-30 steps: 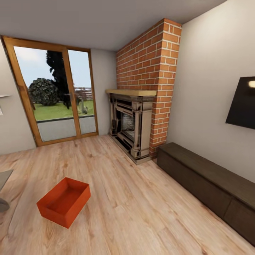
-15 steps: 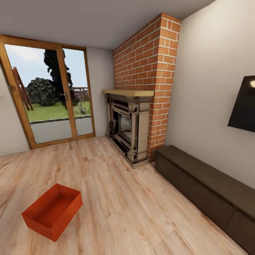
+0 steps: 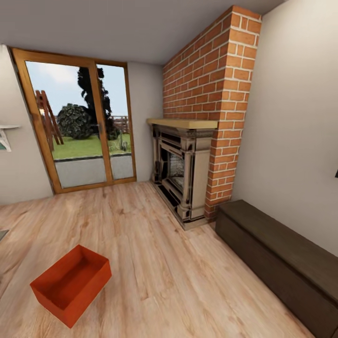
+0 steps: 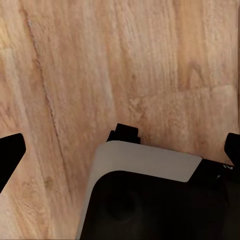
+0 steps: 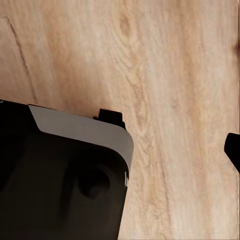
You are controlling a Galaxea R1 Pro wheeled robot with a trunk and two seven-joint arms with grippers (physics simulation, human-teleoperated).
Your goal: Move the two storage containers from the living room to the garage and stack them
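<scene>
One orange-red storage container sits open-topped and empty on the light wood plank floor of the living room, low at the left of the head view. The garage is out of view. In the left wrist view my left gripper is open, its black fingertips wide apart over bare planks. In the right wrist view my right gripper also hangs over the planks, one black fingertip showing at the frame's edge. Neither holds anything.
A red brick fireplace juts from the far right wall. A long low dark cabinet runs along the right wall. Wood-framed glass doors stand at the back left. A grey-and-black part of my own body shows in both wrist views.
The whole head view has shifted, so the camera moved: the fireplace sits further right and the dark wall screen has almost left the frame. The container has stayed put on the floor.
</scene>
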